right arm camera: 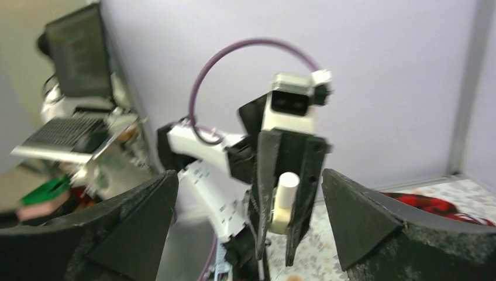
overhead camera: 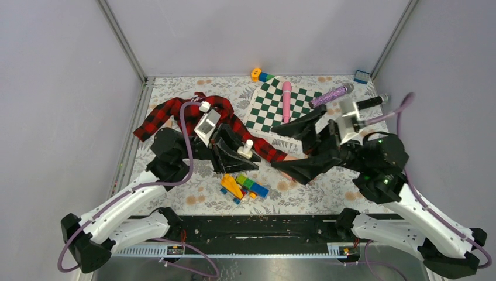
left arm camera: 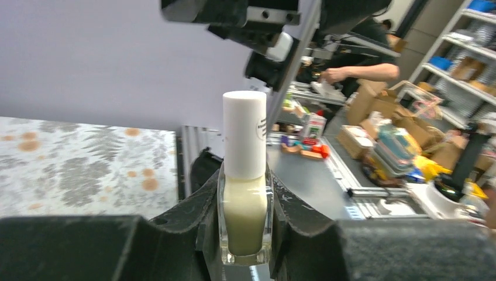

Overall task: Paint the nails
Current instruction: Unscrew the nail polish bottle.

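Toy bricks point(overhead camera: 243, 186) of glossy plastic in orange, green and blue lie nearest the arm bases on the floral-clothed counter point(overhead camera: 193, 199). Just beyond them the left gripper point(overhead camera: 240, 155) has its rough black jaws pinched on a small square glass bottle point(left arm camera: 244, 199) of pale cream lacquer, held upright. Its smooth white cylindrical cap point(left arm camera: 244, 134) is on. The right gripper point(overhead camera: 281, 148) faces it with jaws spread wide and nothing between them.

By my reading the step in hand is uncapping. The right jaws need to come in around the cap, close and twist it off while the left keeps the glass from turning.

Behind the bottle lies the soft red-black plaid sleeve point(overhead camera: 175, 114). Its hand end runs under the right gripper, so the nails are hidden there and I cannot tell their state.

Farther back sit a green-and-white chequered mat point(overhead camera: 269, 108) carrying a pink wand point(overhead camera: 286, 99), and a glittery purple tube point(overhead camera: 330, 95).
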Motion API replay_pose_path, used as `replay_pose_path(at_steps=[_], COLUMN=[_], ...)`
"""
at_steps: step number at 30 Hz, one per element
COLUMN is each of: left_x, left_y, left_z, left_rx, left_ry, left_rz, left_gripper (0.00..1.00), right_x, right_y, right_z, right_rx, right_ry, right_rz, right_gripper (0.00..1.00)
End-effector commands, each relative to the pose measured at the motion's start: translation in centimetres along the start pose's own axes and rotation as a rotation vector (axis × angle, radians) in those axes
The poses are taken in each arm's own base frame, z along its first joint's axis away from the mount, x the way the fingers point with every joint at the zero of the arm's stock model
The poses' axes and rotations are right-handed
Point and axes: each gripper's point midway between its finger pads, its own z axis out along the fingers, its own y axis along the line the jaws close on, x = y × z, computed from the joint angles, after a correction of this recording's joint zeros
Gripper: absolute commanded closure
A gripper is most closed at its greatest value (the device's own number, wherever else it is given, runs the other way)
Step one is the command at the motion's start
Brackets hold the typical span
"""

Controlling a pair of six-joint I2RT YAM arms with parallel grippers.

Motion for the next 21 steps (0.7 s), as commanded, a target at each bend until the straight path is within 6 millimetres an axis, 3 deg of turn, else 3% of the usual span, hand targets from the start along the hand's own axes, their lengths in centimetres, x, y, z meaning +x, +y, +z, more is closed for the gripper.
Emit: replay_pose_path(at_steps=[1,7,13,21], left_x=[-0.7,-0.5,-0.1,0.2], left_y=[3.1,7.5,10.3,11.5], left_z=[-0.8,-2.9,-5.3,-6.5], left_rx=[-0.207,-0.508,-0.721,-0.822], left_ry=[-0.032,-0.051,-0.058,-0.055], left_rz=[0.128,0.135,0.124,0.131], left_gripper=[1.00,1.00,1.00,1.00], right_x=[-0.9,1.6,3.8,5.8], right_y=[-5.7,-10.8,-11.5,-12.9], right_z=[-1.1,-1.2,1.1,3.0], right_rx=[0.329,0.579,0.675,0.749], right_ry=[-0.104,-0.133,-0.102,-0.053], right_rz=[0.031,0.185,0.221,0.261], right_gripper=[0.01,0.18,0.31,0.42])
